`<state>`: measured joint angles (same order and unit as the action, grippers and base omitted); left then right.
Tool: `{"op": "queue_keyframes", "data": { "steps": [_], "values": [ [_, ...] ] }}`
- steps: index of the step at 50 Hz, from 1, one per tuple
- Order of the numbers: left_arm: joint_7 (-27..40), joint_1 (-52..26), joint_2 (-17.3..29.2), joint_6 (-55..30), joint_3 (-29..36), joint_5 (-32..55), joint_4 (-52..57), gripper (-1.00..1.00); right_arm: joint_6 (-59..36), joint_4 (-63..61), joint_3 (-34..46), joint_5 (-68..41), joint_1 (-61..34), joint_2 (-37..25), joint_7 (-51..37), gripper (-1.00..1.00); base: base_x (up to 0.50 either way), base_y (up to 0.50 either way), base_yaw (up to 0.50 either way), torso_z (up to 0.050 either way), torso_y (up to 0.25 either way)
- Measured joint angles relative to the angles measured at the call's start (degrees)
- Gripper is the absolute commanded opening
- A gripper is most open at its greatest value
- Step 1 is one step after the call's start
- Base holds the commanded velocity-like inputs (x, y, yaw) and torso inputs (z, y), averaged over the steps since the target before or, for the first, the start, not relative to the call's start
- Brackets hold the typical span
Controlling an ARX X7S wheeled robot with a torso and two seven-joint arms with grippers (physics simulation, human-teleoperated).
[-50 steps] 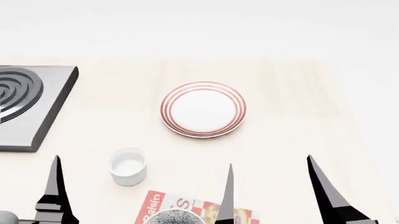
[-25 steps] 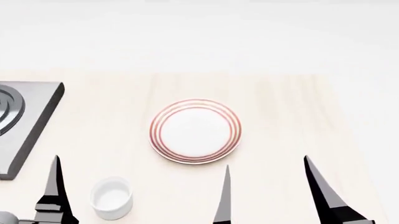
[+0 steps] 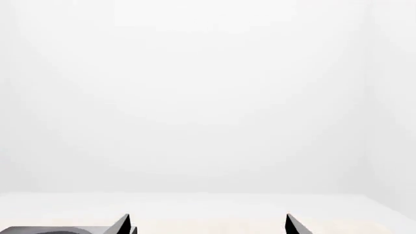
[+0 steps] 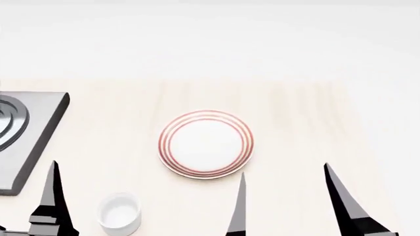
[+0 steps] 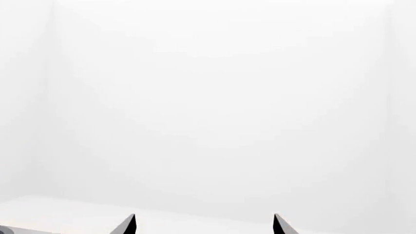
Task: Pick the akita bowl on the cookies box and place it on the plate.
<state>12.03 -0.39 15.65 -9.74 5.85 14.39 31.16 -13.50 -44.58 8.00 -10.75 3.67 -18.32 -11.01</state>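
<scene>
- Head view: we see the plate [image 4: 206, 143] lying bare near the middle of the pale wooden table [image 4: 308, 123], with the small white cup [image 4: 119, 213] nearer to us on the left and the dark stove [image 4: 23, 137] at the left edge. The right gripper [image 4: 284, 201] shows two dark fingertips well apart, so its jaws stand open and hold nothing. Of the left gripper [image 4: 51, 206] we see only one fingertip here.
- Head view, the task's things: neither the akita bowl nor the cookies box appears; we judge they sit below the lower edge of this view, closer to the robot.
- Left wrist view: the left gripper's two tips stand apart at the picture's base, jaws open and empty, aimed at a blank white wall; a corner of the stove [image 3: 65, 230] shows.
- Right wrist view: again two tips apart, nothing between them, only white backdrop.
- Our judgement: the pick has not begun. The next move calls for bringing the bowl into sight, then lowering an open gripper over its rim.
</scene>
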Motion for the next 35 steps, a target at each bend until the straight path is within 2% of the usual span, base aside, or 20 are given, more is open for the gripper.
{"op": "queue_keyframes", "data": {
  "steps": [27, 35],
  "values": [
    [0.2, -0.2, 1.2, -0.3, 0.4, 2.6, -0.3, 1.0, -0.9, -0.2, 0.2, -0.7, 0.0, -1.1, -1.0, 1.0, 0.0, 0.0, 0.0, 0.05, 0.0],
    [0.9, -1.0, 1.7, -2.8, 0.5, 3.3, 0.1, 1.0, -3.1, -1.1, -0.1, -1.6, -0.7, -1.8, -1.2, 1.0, 0.0, 0.0, 0.0, 0.001, 0.0]
  ]
}}
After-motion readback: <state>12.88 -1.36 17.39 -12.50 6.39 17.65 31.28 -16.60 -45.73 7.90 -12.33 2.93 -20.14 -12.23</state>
